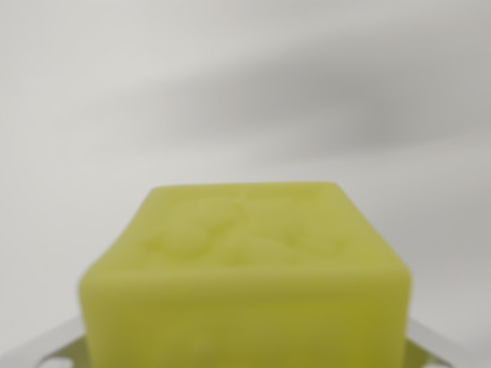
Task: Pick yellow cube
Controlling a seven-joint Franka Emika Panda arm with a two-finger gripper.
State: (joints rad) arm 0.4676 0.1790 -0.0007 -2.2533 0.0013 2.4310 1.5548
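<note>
Blurred yellow cube (245, 284) filling the wrist view's lower centre, embossed top face up, pale metal gripper parts at both lower corners beside it, jaw state unclear, plain white surface (245, 92) behind

There is one view only, from the wrist. It sits very close to the cube (245, 268), so close that the cube is blurred and fills the lower middle of the frame, cut off by the bottom edge. The camera looks over the cube's top face toward a plain, pale, out-of-focus background.
</note>
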